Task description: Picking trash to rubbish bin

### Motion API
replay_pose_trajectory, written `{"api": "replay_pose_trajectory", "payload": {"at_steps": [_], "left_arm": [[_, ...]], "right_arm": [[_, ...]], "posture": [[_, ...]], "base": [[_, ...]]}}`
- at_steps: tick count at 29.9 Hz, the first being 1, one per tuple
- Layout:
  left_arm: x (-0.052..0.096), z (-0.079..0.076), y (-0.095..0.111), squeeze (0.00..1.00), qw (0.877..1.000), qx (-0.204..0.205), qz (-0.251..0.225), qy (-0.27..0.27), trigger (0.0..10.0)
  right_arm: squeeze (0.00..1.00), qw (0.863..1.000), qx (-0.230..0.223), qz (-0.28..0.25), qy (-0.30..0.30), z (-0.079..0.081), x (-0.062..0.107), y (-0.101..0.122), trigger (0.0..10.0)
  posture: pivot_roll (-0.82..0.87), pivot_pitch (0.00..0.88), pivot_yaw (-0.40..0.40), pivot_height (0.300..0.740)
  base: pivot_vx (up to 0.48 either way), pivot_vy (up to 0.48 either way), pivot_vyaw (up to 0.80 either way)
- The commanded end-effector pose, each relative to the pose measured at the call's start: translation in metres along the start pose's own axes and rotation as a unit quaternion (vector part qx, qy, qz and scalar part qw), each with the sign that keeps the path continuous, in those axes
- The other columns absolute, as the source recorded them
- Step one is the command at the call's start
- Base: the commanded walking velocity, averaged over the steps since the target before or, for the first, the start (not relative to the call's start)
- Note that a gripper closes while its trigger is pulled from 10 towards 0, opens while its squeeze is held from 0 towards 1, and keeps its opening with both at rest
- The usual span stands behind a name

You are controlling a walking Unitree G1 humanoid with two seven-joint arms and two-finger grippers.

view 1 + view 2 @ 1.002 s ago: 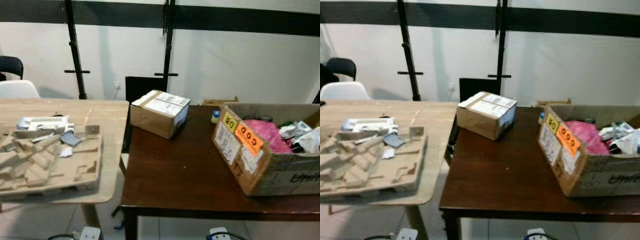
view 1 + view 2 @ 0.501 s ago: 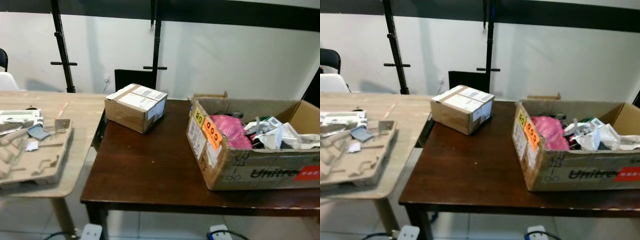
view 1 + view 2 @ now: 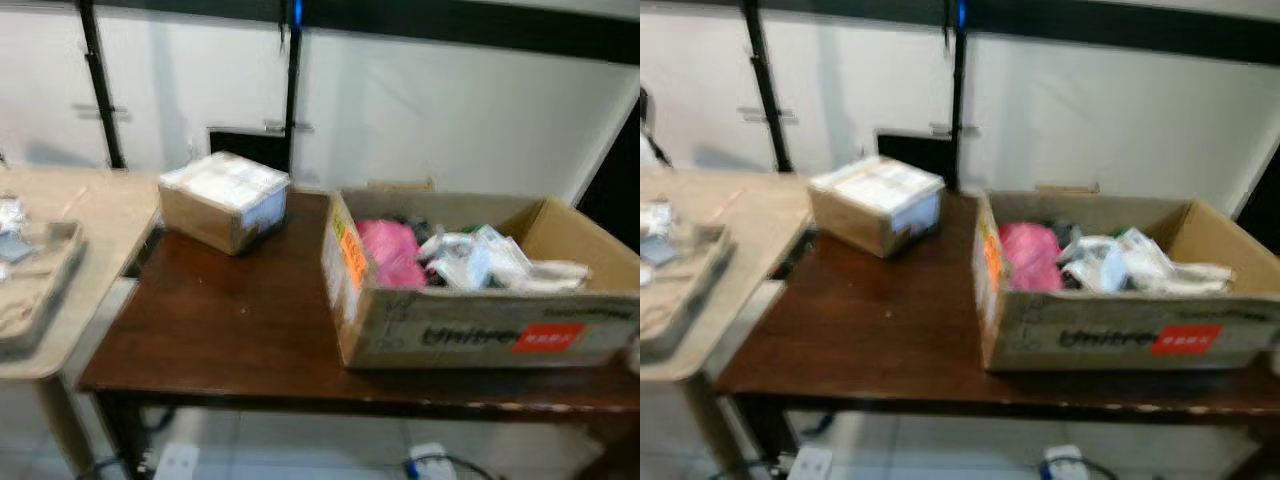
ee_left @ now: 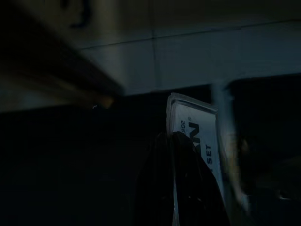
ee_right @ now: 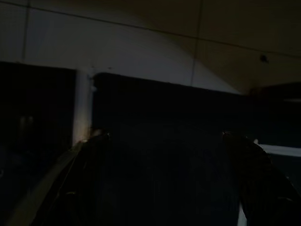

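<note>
An open cardboard box (image 3: 480,328) printed with red and black lettering stands on the right half of a dark wooden table (image 3: 215,325). Inside it lie a pink bag (image 3: 385,250) and crumpled white wrappers (image 3: 480,260). In the dark left wrist view, my left gripper (image 4: 171,137) is shut on a flat white packet (image 4: 200,136) with printed letters, above tiled floor. My right gripper (image 5: 162,141) is open with nothing between its fingers, in deep shade.
A small taped parcel (image 3: 225,200) sits at the dark table's far left corner. A light wooden table (image 3: 95,205) adjoins on the left, with a moulded pulp tray (image 3: 35,285) on it. Black stand poles (image 3: 290,90) rise by the white wall. Power strips (image 3: 175,462) lie on the floor.
The camera has swung to the right: the trash box has shifted from the picture's right edge toward its middle, and the light table has slid off to the left. Nothing on the tables moved.
</note>
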State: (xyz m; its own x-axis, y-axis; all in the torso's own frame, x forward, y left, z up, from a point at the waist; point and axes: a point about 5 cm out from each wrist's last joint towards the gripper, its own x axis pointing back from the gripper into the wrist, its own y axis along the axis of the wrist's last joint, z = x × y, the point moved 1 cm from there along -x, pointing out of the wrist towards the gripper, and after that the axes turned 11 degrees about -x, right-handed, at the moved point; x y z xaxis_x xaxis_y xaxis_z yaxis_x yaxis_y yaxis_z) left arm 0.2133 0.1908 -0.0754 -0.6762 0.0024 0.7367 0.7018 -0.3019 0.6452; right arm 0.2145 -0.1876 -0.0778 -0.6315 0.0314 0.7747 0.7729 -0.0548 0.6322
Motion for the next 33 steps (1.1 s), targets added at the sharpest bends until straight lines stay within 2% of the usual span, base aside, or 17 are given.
{"api": "replay_pose_trajectory", "payload": {"at_steps": [1,30,31,33], "left_arm": [[0.0006,-0.0037,-0.0031,0.00,1.000,0.001,0.004,-0.004,10.0],[-0.0006,-0.0033,0.0011,0.00,1.000,0.012,-0.001,0.001,10.0],[-0.0010,-0.0042,0.0003,0.00,0.999,0.032,0.007,-0.003,10.0],[-0.0013,-0.0050,0.0009,0.00,0.999,0.038,0.007,-0.007,10.0]], "right_arm": [[0.00,1.000,-0.004,0.007,-0.012,-0.0082,0.0011,-0.0034,10.0],[0.00,1.000,-0.006,0.011,-0.016,-0.0112,0.0009,-0.0023,10.0],[0.00,1.000,-0.007,0.010,-0.016,-0.0111,0.0008,-0.0017,10.0],[0.00,1.000,-0.008,0.010,-0.016,-0.0110,0.0007,-0.0013,10.0]], "posture": [[0.02,0.041,-0.070,0.740],[0.03,0.034,-0.077,0.740],[0.03,0.031,-0.074,0.740],[0.03,0.031,-0.074,0.740]], "base": [[0.000,-0.352,0.00],[0.000,-0.350,0.00],[0.000,0.000,0.00],[0.000,0.480,0.00]]}}
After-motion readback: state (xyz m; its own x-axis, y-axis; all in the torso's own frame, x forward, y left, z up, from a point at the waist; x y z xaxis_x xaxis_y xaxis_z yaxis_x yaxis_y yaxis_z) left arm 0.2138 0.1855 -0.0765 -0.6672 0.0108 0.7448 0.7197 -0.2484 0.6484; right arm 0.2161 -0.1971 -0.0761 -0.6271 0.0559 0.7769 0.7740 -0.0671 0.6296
